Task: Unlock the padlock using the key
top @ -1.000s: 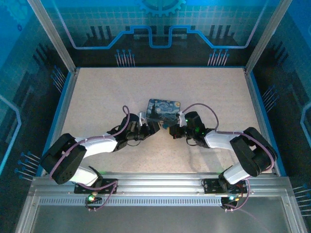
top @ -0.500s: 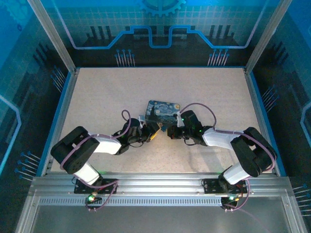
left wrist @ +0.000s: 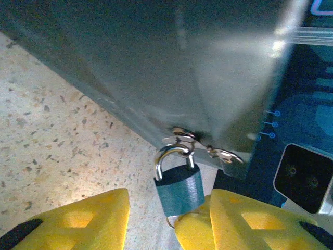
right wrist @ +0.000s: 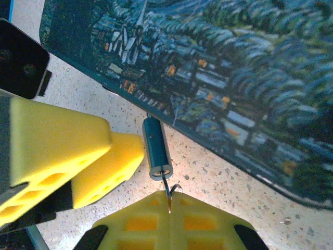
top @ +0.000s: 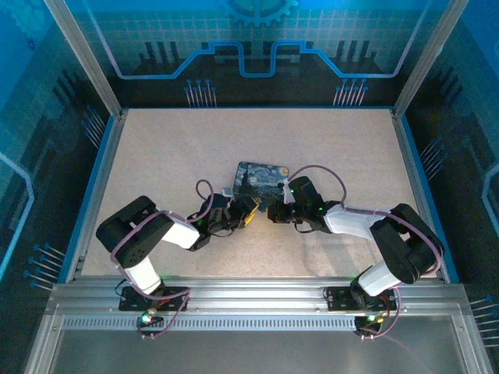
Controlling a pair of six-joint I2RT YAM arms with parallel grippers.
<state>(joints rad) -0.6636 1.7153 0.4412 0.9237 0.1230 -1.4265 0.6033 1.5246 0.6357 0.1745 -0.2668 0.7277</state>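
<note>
Right wrist: right gripper (right wrist: 169, 208) is pinching the key (right wrist: 167, 188) under the padlock (right wrist: 157, 148) hanging off the tin (right wrist: 234, 78), but left gripper (left wrist: 156, 219) is sitting apart around it, so twisting is risking the padlock swinging away.

The tin (top: 263, 178) stands just behind the padlock (left wrist: 179, 187), blocking that side; the table (top: 156, 152) beyond lies open.
</note>
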